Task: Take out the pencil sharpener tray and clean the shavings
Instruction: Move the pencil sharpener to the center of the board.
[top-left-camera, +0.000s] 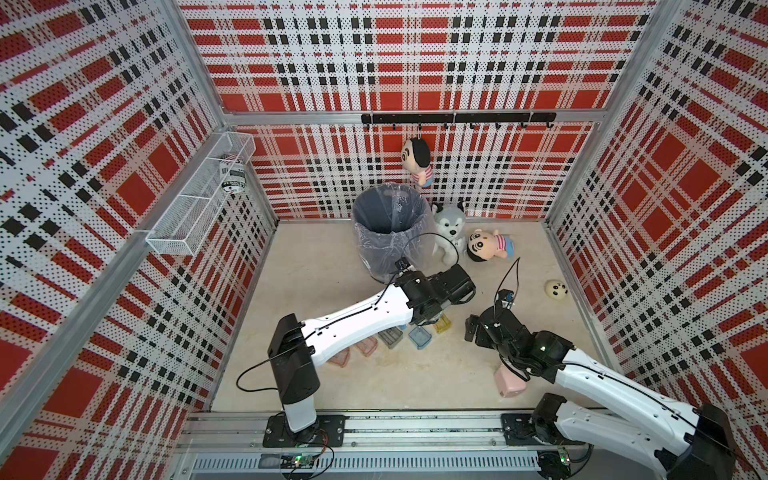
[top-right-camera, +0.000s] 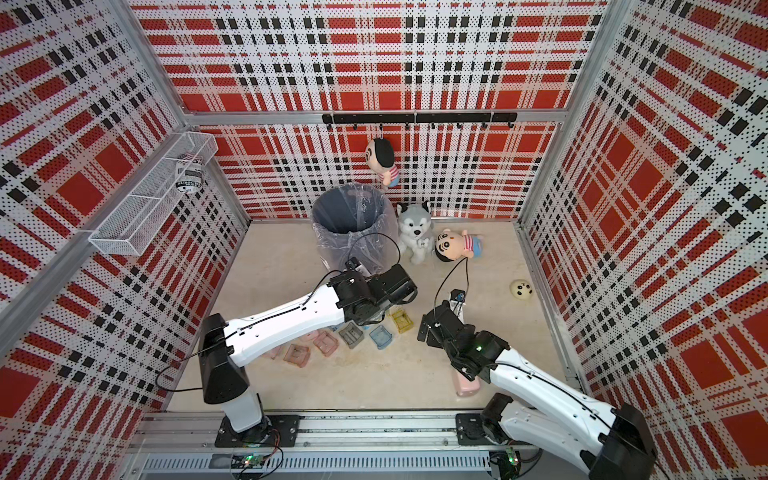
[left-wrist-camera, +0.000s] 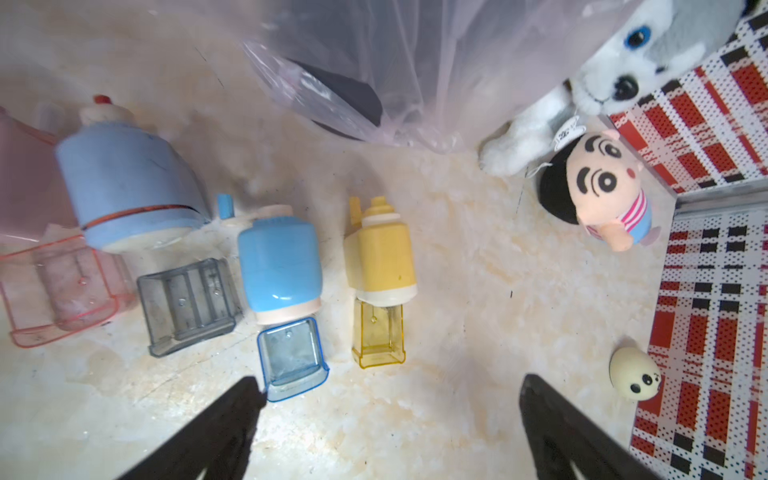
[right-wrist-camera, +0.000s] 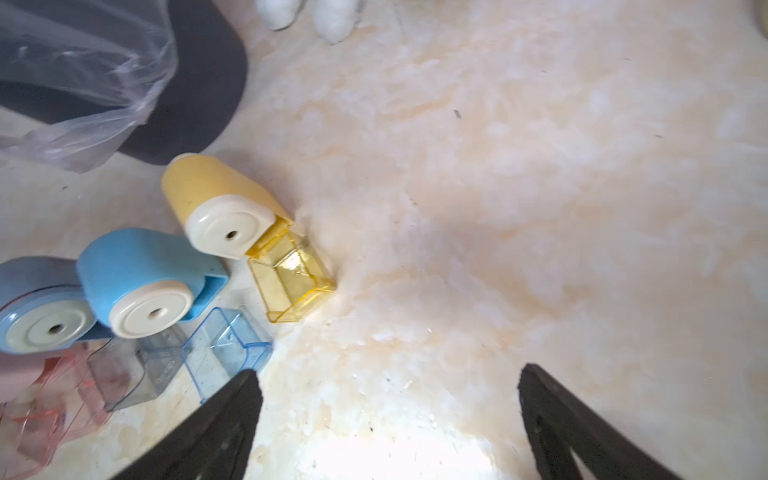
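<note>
Your left gripper (left-wrist-camera: 389, 382) has its black fingers (left-wrist-camera: 232, 428) spread fully apart with nothing between them, and your right gripper (right-wrist-camera: 388, 374) hangs just as wide and empty above the beige tabletop (right-wrist-camera: 540, 208). Ahead of the left fingertips, on their side toward the grey waste bin lined with clear plastic (top-left-camera: 374, 249), the transparent yellow plastic tray (left-wrist-camera: 378, 334) lies untouched, centred between the two tips, with a transparent blue tray (left-wrist-camera: 293, 359) just beside one of them. The yellow tray's far end meets the yellow-and-cream pencil sharpener (left-wrist-camera: 380, 257), which lies between it and the bin.

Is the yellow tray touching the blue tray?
Apart. The left wrist view shows bare table between the yellow tray and the blue tray.
</note>
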